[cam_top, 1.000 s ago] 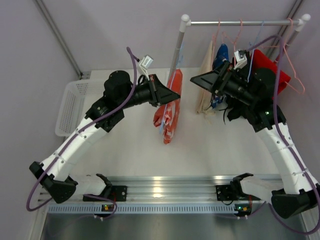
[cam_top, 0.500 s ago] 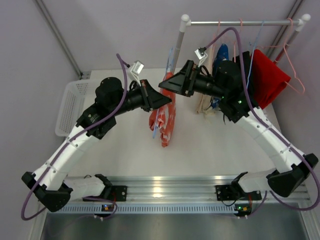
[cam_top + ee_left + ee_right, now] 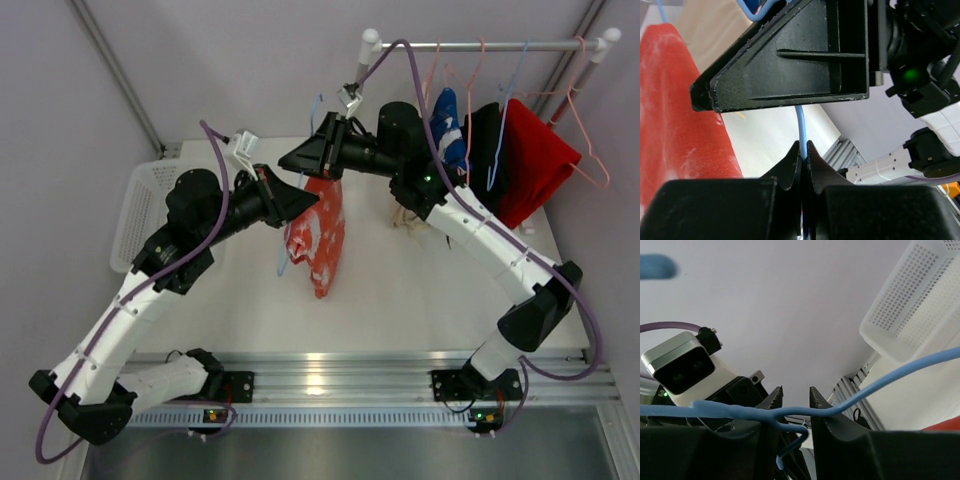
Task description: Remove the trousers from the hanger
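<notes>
our left hand point(image 3: 804, 145) is pinched tight on the blue hanger point(image 3: 800, 125) wire. the right hand point(image 3: 796, 392) straddles its neck, and we cannot tell if it grips. the orange-red trousers point(image 3: 318, 240) hang from it above the bench point(image 3: 420, 290), left of the rail point(image 3: 480, 45), well apart from the basket point(image 3: 140, 210).

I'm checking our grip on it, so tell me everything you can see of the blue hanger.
The blue hanger is a thin, smooth, light-blue rod, plastic-looking, bent into a hook and arms. It is away from the rail, in the air above the table, and carries the orange-red trousers. The left pincer is shut on a straight stretch of it. Its twisted neck lies between the narrowly parted jaws of the right pincer; whether they pinch it is unclear.
</notes>
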### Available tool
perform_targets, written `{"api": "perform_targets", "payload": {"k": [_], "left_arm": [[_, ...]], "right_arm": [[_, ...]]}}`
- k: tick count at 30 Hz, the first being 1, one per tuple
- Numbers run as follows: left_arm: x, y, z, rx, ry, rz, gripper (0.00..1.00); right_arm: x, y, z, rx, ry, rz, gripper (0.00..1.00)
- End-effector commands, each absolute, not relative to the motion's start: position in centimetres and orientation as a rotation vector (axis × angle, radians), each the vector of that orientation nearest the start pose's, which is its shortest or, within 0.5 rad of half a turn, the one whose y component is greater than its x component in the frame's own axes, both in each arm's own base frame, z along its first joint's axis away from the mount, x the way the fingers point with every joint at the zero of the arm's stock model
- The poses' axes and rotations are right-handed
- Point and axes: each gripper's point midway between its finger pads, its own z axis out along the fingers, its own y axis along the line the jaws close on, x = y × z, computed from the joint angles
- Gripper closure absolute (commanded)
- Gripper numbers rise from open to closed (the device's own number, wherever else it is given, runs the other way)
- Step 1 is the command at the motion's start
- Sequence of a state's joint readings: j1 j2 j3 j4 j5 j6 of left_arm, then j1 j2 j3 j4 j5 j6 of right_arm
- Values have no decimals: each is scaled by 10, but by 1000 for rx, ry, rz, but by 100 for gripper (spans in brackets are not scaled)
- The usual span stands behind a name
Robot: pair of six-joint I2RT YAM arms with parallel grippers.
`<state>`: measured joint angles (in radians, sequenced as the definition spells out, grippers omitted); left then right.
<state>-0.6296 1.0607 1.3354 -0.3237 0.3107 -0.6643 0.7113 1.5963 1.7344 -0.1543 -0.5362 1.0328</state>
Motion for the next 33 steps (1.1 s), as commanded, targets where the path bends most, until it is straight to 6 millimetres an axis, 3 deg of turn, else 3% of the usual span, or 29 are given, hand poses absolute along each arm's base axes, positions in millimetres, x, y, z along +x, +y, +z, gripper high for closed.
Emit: {"api": "perform_targets", "payload": {"k": [1,7,8,11,12,14,16,18,19,21,22,23,24,25,27,28,30,31,33], "left_arm": [[222,-251,477,269,1510,-1212,100],[229,-244,461,244,1547,-1152,100],[228,-241,462,243,1546,-1143,100],[231,-226,459,244,1542,-1047,84],[227,-214,464,264,1504,-976,71],[233,-184,465,218,1483,-821,50],[227,-139,481,166,1384,-622,21],[220,-113,476,200,1336,-456,12],[210,-89,481,148,1303,-385,4],[209,-72,453,168,1369,-261,1],[198,-62,446,168,1366,-233,1],[192,-62,434,209,1377,-230,1],[193,-65,402,282,1422,-199,1],[174,-59,398,306,1372,-208,1],[167,-61,369,422,1374,-166,1],[170,-63,343,457,1415,-144,1],[162,-63,324,550,1392,-109,1],[163,-68,302,607,1411,-105,1],[155,-79,295,715,1331,-121,1]], "right_arm": [[267,406,486,-223,1761,1757,73],[252,428,496,-301,1723,1804,100],[253,431,494,-311,1721,1803,100],[248,434,505,-359,1671,1814,100],[244,435,507,-382,1658,1821,100],[238,436,512,-420,1626,1826,100],[230,438,513,-464,1607,1834,100],[226,439,515,-485,1595,1835,100],[224,439,518,-500,1581,1832,100],[222,440,522,-515,1565,1834,100],[220,439,528,-526,1534,1840,100],[219,439,535,-537,1505,1842,100],[218,438,539,-546,1485,1843,100],[218,440,542,-551,1473,1842,100],[216,439,553,-562,1438,1844,100],[215,440,554,-571,1428,1842,100],[209,440,566,-588,1387,1844,100],[208,441,567,-594,1381,1843,100],[208,442,574,-590,1360,1838,100]]}}
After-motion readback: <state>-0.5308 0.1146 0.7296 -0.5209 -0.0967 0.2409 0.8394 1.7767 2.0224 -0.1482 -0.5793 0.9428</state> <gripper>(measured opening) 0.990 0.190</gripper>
